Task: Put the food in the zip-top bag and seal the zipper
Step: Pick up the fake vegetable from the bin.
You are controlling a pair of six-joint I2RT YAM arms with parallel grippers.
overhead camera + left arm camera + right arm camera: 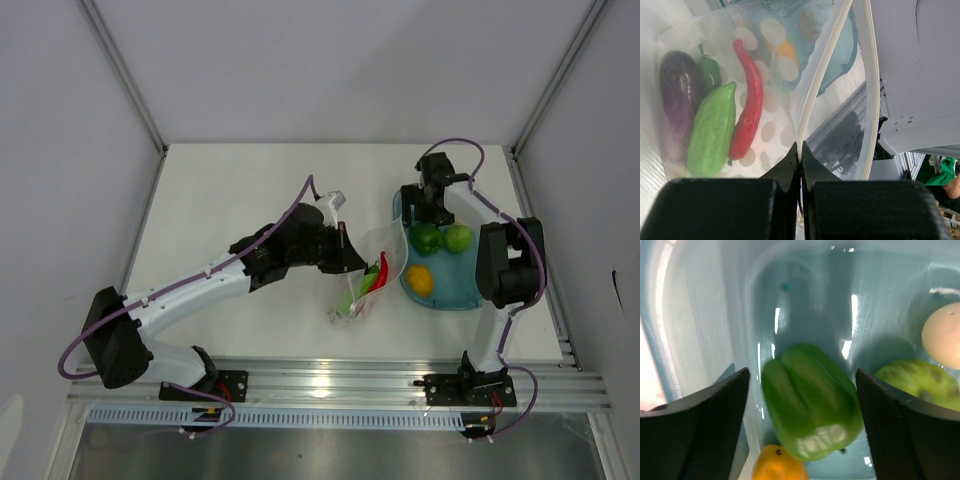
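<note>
Left gripper [800, 150], closest to its wrist lens: clenched on one lip of the zip-top bag [775, 135], the bite taken directly on the zipper [822, 80], whose pale strip runs up and away from the fingertips. The opposite lip curves off separately to the right, so the mouth stands parted. The judged purpose of the hold is to prop the opening up for loading, and the seal is not yet made. Contents inside the bag, seen through the film: purple aubergine [679, 90], a small dark green piece [709, 72] just beside it, green cucumber [712, 132] and red chili [750, 105], packed close side by side. In the overhead view the bag hangs from the left gripper just left of the tray [455, 295]; whether it touches the rim cannot be settled. Right gripper [801, 377]: released, fingers spread wide, one either side of the green pepper [810, 415], which rests on the tray floor. Contact with either finger cannot be confirmed, so nothing is grasped. Also in the tray near the pepper: orange fruit [777, 467], a second green piece [920, 382] and a pale round piece [942, 337]. Assessment: task roughly half complete; the straddle suggests the pepper is the next item for pickup. Risk noted: the pepper is broad, and the bag mouth is slack and held on one side only
</note>
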